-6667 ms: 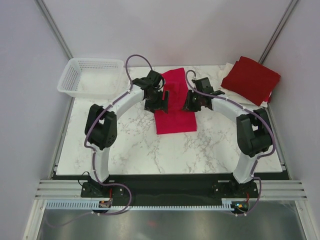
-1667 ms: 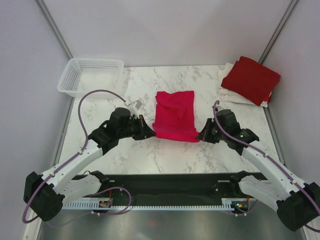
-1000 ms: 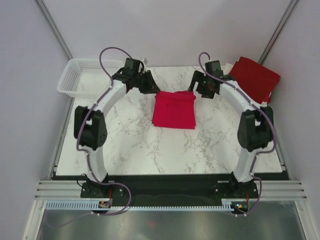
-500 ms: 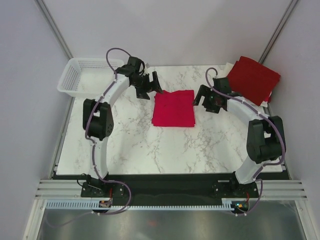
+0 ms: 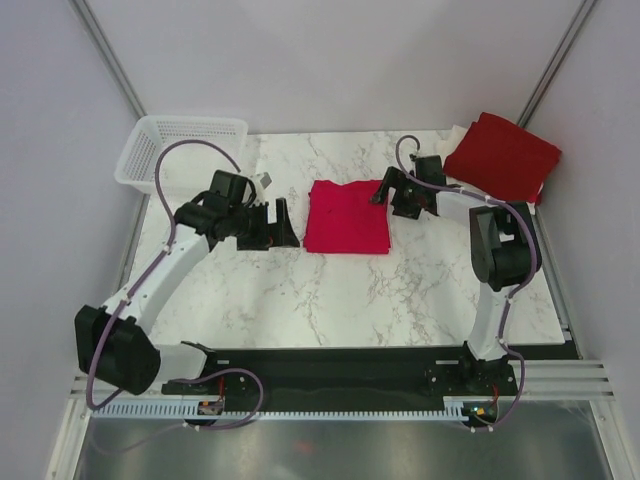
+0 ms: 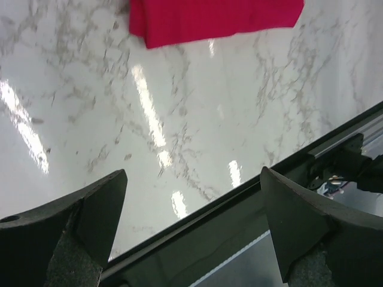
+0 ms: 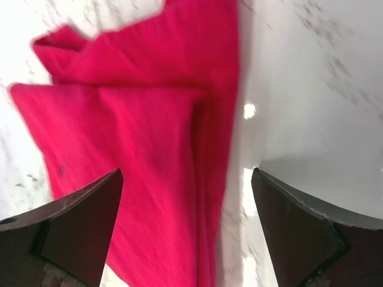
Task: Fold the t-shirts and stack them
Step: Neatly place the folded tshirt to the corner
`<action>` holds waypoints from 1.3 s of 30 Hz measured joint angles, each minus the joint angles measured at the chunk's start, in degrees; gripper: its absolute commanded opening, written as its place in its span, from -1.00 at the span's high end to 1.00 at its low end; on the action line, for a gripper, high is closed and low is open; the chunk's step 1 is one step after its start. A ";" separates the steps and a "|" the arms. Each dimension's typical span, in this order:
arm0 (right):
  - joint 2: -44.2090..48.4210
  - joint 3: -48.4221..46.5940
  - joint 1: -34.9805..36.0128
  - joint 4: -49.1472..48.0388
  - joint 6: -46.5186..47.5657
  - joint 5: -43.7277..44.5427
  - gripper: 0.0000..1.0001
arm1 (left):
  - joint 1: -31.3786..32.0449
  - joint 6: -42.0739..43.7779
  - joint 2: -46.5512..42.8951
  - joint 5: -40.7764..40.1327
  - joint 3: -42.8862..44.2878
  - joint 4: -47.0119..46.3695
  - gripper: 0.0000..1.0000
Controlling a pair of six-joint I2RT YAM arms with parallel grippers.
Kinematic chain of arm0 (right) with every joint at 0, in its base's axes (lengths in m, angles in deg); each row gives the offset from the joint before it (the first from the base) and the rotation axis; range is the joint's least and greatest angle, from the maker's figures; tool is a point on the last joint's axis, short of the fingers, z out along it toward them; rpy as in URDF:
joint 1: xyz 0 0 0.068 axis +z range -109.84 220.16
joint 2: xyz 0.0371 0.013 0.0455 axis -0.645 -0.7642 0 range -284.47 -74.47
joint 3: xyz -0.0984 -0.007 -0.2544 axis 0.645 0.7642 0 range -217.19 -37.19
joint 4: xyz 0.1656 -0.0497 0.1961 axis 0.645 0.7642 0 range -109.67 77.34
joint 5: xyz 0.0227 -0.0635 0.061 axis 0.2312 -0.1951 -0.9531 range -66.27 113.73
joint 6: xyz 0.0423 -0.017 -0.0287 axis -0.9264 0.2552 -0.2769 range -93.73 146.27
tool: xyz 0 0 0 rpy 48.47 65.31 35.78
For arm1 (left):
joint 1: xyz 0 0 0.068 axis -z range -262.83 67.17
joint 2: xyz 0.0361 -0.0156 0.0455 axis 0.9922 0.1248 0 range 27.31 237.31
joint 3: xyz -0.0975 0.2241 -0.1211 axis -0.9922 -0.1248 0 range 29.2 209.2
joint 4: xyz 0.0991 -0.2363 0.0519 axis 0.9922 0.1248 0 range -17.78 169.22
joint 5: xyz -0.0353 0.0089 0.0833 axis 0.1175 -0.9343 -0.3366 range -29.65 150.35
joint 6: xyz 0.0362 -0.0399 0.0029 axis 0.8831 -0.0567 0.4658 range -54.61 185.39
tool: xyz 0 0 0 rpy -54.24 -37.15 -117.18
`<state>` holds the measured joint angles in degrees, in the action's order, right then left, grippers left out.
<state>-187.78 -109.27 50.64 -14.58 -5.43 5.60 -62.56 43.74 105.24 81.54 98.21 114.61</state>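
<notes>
A bright crimson t-shirt (image 5: 347,216) lies folded in a flat square on the middle of the marble table (image 5: 300,290). My left gripper (image 5: 278,228) hovers just left of it, open and empty; in the left wrist view (image 6: 191,203) the shirt's edge (image 6: 215,18) lies far ahead at the top. My right gripper (image 5: 392,192) is open at the shirt's far right corner, its jaws spread above the folded right edge (image 7: 149,149) with nothing gripped (image 7: 187,221). A darker red folded t-shirt (image 5: 503,158) rests on white t-shirts (image 5: 459,133) at the back right.
A white mesh basket (image 5: 182,152) stands at the back left corner. The table's near edge and a black rail (image 6: 251,239) show below the left gripper. Grey walls and metal posts close in the sides.
The left gripper opened and swung from the shirt's far left corner down to its left side. The right gripper dropped from the middle of the right edge to the far right corner. The shirt now lies square.
</notes>
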 measured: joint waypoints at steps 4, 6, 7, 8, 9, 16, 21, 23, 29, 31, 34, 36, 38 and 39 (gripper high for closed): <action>-3.87 -3.23 -0.09 -3.54 -0.92 -0.63 -0.93 | 0.00 0.15 -10.25 -1.70 -10.62 0.83 -1.00; -5.09 -3.76 -0.09 -6.10 -1.53 -1.60 -0.87 | 0.00 0.15 -15.06 -1.90 -13.99 0.90 -1.00; -5.53 -3.72 -0.09 -7.39 -2.01 -2.08 -0.78 | 0.00 0.13 -17.29 -2.08 -15.37 0.92 -1.00; -6.08 -3.67 -0.09 -8.94 -2.51 -2.73 -0.73 | 0.00 0.11 -19.67 -2.56 -16.85 0.81 -1.00; -6.62 -3.52 -0.09 -10.49 -3.10 -3.39 -0.67 | 0.00 0.11 -21.09 -2.82 -17.64 0.85 -1.00; -9.14 1.16 0.17 -21.62 -5.35 -9.81 0.40 | 0.00 0.13 -23.23 -3.13 -19.85 -0.87 -1.00; -9.11 6.58 0.46 -27.61 -7.82 -15.28 1.00 | 0.00 0.13 -23.12 -2.89 -21.31 -2.25 -1.00; -9.11 7.87 0.63 -29.22 -9.66 -17.70 1.00 | 0.00 0.13 -23.54 -2.54 -21.42 -2.34 -1.00; -7.98 5.95 1.40 -26.77 -13.70 -19.96 1.00 | 0.00 0.11 -32.72 -3.26 -24.39 -4.31 -0.99; -7.08 2.58 1.55 -24.65 -15.04 -20.04 1.00 | 0.00 0.11 -35.80 -3.43 -24.98 -4.57 -0.99; -5.81 -4.31 1.68 -23.12 -17.46 -19.80 1.00 | 0.00 0.11 -37.79 -3.65 -25.18 -5.27 -0.99; -5.57 -9.18 1.57 -22.32 -19.10 -19.17 1.00 | 0.00 0.11 -37.75 -3.72 -25.20 -5.51 -0.99; -5.55 -13.42 1.44 -21.07 -20.06 -18.29 1.00 | 0.00 0.11 -37.51 -3.76 -25.35 -5.70 -0.99; -5.55 -15.58 1.36 -20.11 -20.39 -17.59 1.00 | 0.00 0.11 -37.42 -3.78 -25.38 -5.70 -0.99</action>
<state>-193.34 -124.85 52.00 -34.69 -25.82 -11.99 -62.56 43.85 67.82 77.76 72.84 108.90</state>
